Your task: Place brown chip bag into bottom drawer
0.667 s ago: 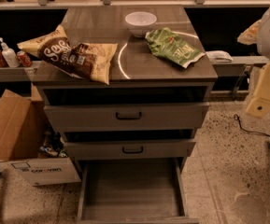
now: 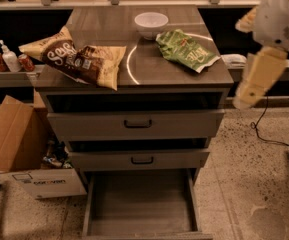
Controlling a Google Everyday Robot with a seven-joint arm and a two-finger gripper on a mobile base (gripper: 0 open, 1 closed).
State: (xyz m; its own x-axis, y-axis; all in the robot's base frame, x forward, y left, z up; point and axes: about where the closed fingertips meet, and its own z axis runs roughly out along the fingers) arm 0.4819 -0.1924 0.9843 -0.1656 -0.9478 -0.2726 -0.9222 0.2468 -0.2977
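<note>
The brown chip bag (image 2: 79, 59) lies crinkled on the left of the cabinet top, hanging a little over its front-left edge. The bottom drawer (image 2: 140, 204) is pulled out and open, and its flat floor is bare. My arm comes in from the upper right, and my gripper (image 2: 256, 79) hangs at the arm's pale end, to the right of the cabinet at about the height of the top. It is well apart from the bag and holds nothing that I can see.
A green chip bag (image 2: 186, 49) and a white bowl (image 2: 151, 24) sit on the cabinet top (image 2: 144, 79). The two upper drawers (image 2: 136, 125) stand slightly ajar. A cardboard box (image 2: 19, 149) stands on the floor to the left. Cans and a bottle (image 2: 9, 59) are on a left shelf.
My arm has moved left and a little up, closer to the cabinet's right side. The bags, bowl and drawers have not moved.
</note>
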